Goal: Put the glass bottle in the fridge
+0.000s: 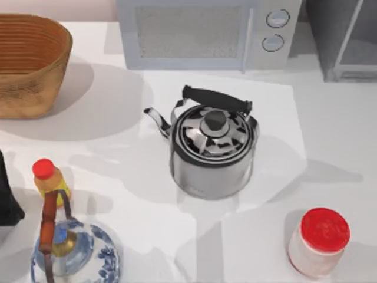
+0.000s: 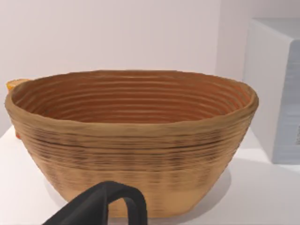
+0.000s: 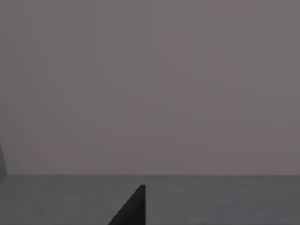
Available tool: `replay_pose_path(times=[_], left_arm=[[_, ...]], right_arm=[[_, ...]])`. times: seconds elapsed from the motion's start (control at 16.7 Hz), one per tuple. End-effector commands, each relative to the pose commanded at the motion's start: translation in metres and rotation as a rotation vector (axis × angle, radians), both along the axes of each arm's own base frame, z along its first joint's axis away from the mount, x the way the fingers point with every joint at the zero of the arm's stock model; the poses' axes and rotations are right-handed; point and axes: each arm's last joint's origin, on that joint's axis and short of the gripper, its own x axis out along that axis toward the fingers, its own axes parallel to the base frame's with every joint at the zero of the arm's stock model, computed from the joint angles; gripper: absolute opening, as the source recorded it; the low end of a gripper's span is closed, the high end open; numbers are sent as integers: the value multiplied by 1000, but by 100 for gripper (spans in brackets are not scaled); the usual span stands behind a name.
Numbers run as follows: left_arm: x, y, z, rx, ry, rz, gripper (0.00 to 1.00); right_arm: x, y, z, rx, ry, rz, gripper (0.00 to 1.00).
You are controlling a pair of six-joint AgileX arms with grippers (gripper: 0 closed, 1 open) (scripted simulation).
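Note:
The glass bottle is in view at the front left. The fridge (image 1: 340, 40), a grey cabinet with a paler framed front, stands at the back right corner of the table. A black part of my left arm (image 1: 7, 197) shows at the left edge of the top view. In the left wrist view a black piece of my left gripper (image 2: 101, 206) sits low in front of a woven basket (image 2: 131, 140). In the right wrist view a dark tip of my right gripper (image 3: 133, 208) shows against a flat grey surface.
A steel kettle (image 1: 212, 147) stands mid-table, with the microwave (image 1: 206, 32) behind it and the basket (image 1: 29, 62) at the back left. Front left are the small yellow glass bottle with a red cap (image 1: 50, 180) and a blue-and-white teapot (image 1: 76, 253). A red-lidded jar (image 1: 318, 242) is front right.

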Motion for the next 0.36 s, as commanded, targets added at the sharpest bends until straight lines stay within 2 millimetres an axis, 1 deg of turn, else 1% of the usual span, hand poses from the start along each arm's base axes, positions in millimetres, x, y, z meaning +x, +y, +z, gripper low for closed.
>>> replay_pose_path(times=[0.06,0.36], left_arm=[[0,0,0,0,0,0,100],[0,0,0,0,0,0,100]], right_arm=[[0,0,0,0,0,0,100],[0,0,0,0,0,0,100]])
